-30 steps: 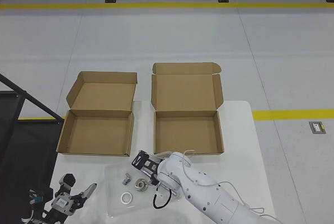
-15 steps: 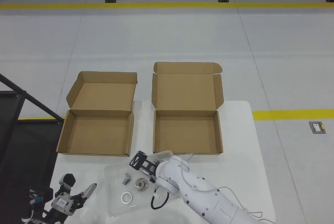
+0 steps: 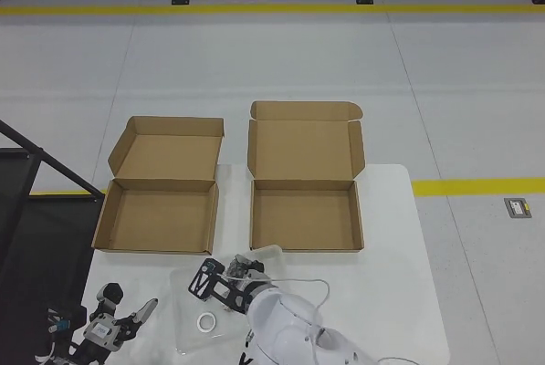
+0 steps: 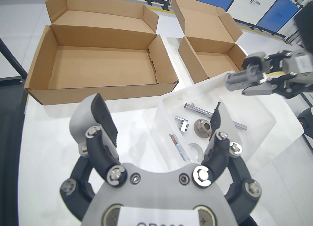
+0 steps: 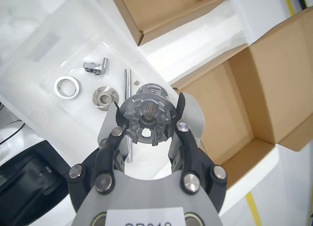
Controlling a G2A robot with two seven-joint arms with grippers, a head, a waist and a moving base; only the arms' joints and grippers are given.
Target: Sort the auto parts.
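Your right pincer (image 5: 149, 110) is swinging toward the left arm's side. Over the last second it has been rising over the far part of the clear tray (image 3: 183, 315), while the left arm is keeping still. The right pincer is pinching a grey toothed hub (image 5: 146, 104) by its rim and holding it in the air, with the hub's axis running along the fingers. The left pincer (image 4: 157, 101) is hanging spread and empty above the tabletop (image 3: 391, 274), just beside the tray.

Here is what you are steering by. Both cardboard boxes are lying beyond the tray, away from the robot. The hub is sitting just short of the gap between them, nearer the box on the right arm's side (image 3: 158, 219) than the other box (image 3: 306, 217). A ring (image 5: 67, 87), a flanged bush (image 5: 105, 98), a bracket (image 5: 95, 67) and a rod (image 5: 127, 85) are waiting in the tray.
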